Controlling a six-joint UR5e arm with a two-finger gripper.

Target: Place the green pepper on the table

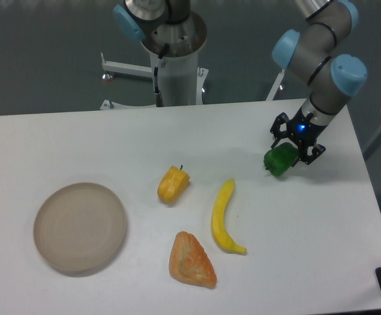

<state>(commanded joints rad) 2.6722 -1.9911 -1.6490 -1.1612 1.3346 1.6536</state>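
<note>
The green pepper (280, 161) is a small glossy green toy at the right side of the white table (79, 138). My gripper (290, 153) is open over the green pepper, black fingers on either side of it. The pepper is tilted, at or just above the tabletop; I cannot tell if it touches. The arm reaches down from the upper right.
A yellow-orange pepper (172, 185) lies mid-table. A yellow banana (223, 218) lies to its right, and an orange croissant-like pastry (191, 260) sits near the front. A round beige plate (80, 227) is at the left. The table's right edge is near the gripper.
</note>
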